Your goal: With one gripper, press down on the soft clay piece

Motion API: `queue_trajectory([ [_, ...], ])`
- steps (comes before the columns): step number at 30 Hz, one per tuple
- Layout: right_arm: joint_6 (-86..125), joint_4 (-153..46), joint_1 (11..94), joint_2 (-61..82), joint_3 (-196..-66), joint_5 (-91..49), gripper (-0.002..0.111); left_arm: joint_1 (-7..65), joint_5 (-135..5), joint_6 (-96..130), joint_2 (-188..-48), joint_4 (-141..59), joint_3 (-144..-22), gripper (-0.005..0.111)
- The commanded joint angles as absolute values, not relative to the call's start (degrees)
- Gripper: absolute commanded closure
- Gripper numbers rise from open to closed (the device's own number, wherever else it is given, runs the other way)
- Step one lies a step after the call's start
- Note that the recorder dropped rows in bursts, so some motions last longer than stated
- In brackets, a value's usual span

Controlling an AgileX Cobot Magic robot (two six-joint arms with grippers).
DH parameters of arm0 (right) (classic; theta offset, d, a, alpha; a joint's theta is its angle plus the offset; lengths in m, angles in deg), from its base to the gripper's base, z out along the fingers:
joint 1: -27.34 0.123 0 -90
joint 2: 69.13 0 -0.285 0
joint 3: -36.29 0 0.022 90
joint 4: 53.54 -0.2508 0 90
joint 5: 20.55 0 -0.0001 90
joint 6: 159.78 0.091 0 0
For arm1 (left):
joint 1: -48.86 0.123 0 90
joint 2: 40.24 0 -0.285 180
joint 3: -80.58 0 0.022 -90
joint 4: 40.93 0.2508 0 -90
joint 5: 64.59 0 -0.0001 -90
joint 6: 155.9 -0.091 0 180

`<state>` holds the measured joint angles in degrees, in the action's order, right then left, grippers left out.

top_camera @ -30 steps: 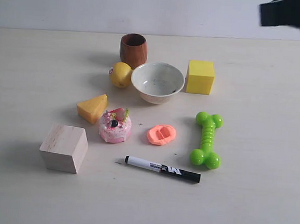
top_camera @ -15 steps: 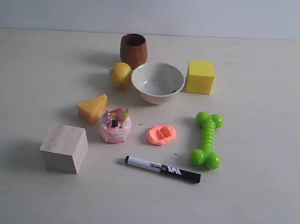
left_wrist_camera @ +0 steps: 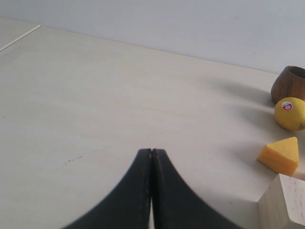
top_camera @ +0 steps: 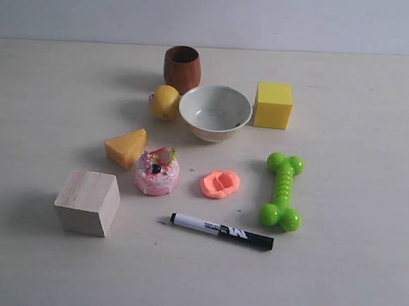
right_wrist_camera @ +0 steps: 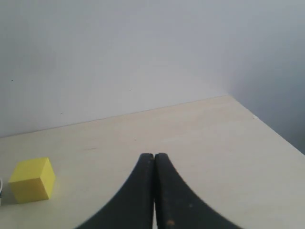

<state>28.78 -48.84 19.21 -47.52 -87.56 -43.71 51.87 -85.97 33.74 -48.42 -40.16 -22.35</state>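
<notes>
The soft clay piece (top_camera: 220,183) is a flattened salmon-orange disc with a dent in its top, lying on the table between the pink cake toy (top_camera: 156,171) and the green bone toy (top_camera: 283,191). No arm shows in the exterior view. My left gripper (left_wrist_camera: 151,151) is shut with nothing between its fingers, over bare table well to the side of the cheese wedge (left_wrist_camera: 281,154). My right gripper (right_wrist_camera: 154,156) is also shut and empty, over bare table apart from the yellow cube (right_wrist_camera: 32,179). The clay is out of both wrist views.
A wooden cup (top_camera: 182,67), lemon (top_camera: 164,102), white bowl (top_camera: 215,112) and yellow cube (top_camera: 273,104) stand at the back. A cheese wedge (top_camera: 126,147) and wooden block (top_camera: 87,202) lie left, a black marker (top_camera: 221,231) in front of the clay.
The dark arm at the exterior view's top right corner one second ago has gone out of view. The objects on the table have not moved.
</notes>
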Motion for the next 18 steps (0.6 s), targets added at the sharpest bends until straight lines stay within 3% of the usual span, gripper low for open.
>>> queue_trajectory([
  [1,24.2,-53.5,19.0,-49.1,-85.5,-40.3,0.108,51.6,-85.9,33.6,-48.0,-40.5,-22.2,0.107],
  [18,24.3,-54.1,22.0,-60.5,-73.0,-38.8,0.108,51.6,-85.9,33.6,-48.0,-40.5,-22.2,0.107],
])
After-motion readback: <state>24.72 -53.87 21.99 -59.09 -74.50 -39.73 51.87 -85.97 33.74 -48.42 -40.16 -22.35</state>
